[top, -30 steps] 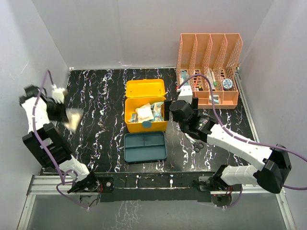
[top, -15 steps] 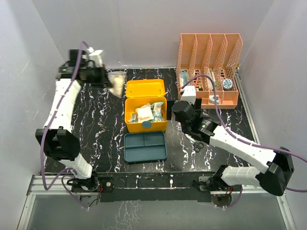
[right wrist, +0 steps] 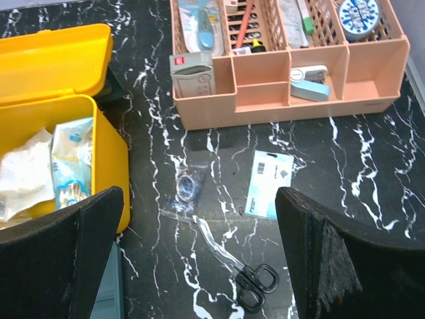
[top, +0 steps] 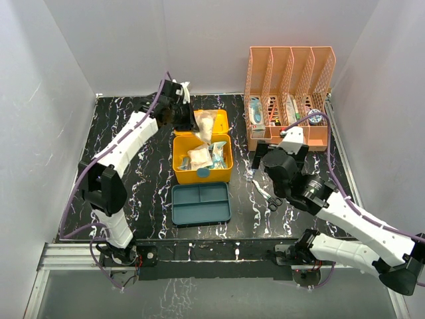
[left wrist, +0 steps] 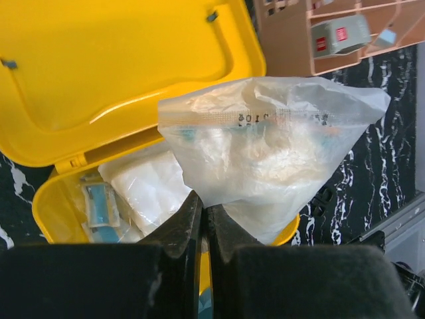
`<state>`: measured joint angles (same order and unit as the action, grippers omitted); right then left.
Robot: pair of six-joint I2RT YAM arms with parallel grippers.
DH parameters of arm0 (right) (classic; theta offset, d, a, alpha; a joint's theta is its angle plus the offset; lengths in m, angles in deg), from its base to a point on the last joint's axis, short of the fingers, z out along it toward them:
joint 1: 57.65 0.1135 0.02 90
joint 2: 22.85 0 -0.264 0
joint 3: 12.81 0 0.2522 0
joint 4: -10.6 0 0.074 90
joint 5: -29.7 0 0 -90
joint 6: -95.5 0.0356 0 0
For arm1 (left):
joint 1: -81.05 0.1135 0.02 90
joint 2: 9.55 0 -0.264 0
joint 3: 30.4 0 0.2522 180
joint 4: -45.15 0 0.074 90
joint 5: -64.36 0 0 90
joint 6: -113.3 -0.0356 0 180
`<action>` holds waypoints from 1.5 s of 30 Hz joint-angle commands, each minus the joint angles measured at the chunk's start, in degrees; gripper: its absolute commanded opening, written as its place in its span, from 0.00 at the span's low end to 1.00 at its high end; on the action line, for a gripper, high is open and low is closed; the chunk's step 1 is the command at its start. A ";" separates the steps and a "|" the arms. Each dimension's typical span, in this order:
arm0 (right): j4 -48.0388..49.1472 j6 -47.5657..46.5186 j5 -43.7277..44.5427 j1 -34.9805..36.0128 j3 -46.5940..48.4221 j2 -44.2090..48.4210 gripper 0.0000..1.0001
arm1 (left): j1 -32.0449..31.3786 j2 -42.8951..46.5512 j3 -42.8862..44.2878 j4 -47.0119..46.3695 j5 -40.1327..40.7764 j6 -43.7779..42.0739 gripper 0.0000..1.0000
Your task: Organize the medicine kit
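From above, my left gripper [top: 192, 121] hangs over the open lid of the medicine kit [top: 188, 177], pinching a clear plastic bag [top: 206, 125] that dangles toward the box. The yellow kit sits mid-table with packets inside, and its teal insert tray [top: 201, 212] lies flat on the table just in front of it. The orange mesh rack [top: 289, 80] stands well to the right at the back, and a pair of scissors [top: 271, 198] lies on the table between the kit and my right arm. Through my left wrist camera, my fingers are pressed together on one lower corner of the bag, which holds something white and bunched. Behind it I see the yellow lid thrown back and wrapped packets in the box below. Through my right wrist camera, my right gripper [right wrist: 199, 199] is spread wide and holds nothing, hovering above the scissors, a small clear pouch [right wrist: 188, 186] and a flat blue-and-white packet [right wrist: 269, 183]. The kit is at the left edge and the rack along the top.
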<state>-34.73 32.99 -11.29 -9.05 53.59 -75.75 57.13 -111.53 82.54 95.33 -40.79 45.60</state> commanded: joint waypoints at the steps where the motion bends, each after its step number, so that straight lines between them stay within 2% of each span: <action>1: -3.24 2.81 4.18 -0.03 -1.19 3.78 0.98 | -0.43 -0.15 -4.05 -0.07 6.00 6.69 0.00; 9: -5.84 4.52 5.12 -0.11 -3.47 7.62 0.98 | -0.42 2.03 -12.29 0.90 9.33 6.91 0.00; 20: -6.31 6.40 4.29 -0.08 -4.41 5.66 0.98 | -0.42 8.40 -23.27 -0.31 9.73 6.28 0.00; 21: -6.31 6.62 4.31 -0.08 -4.59 5.44 0.98 | -0.36 8.65 -23.28 -0.30 9.35 5.81 0.09; 23: -6.24 6.94 4.25 -0.14 -5.04 5.02 0.98 | -0.40 8.79 -22.33 0.04 8.84 4.61 0.34; 25: -6.14 7.05 4.20 -0.16 -5.09 4.16 0.98 | -0.41 8.93 -21.12 0.07 8.74 3.52 0.47; 27: -5.86 7.06 4.24 -0.17 -5.03 2.82 0.98 | -0.41 8.90 -19.82 0.50 8.82 2.57 0.53; 34: -1.22 5.31 -1.29 -3.00 -3.93 -2.87 0.98 | -0.40 10.30 -13.84 1.94 11.56 -1.12 0.54; 39: 2.55 5.38 -13.29 -12.10 -2.02 -9.67 0.98 | -0.41 13.52 -10.11 2.49 14.06 -3.84 0.54; 41: 4.36 5.69 -17.05 -14.50 -1.56 -13.44 0.95 | -0.34 15.47 -9.00 2.64 15.66 -4.82 0.54; 45: 7.65 6.93 -18.45 -14.87 -0.20 -21.25 0.82 | 0.10 18.99 -7.38 3.42 19.70 -6.48 0.55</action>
<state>-33.66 38.69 -24.77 -23.81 50.01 -92.25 56.58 -98.46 71.78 96.91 -26.13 41.91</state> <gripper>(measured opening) 0.871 0.544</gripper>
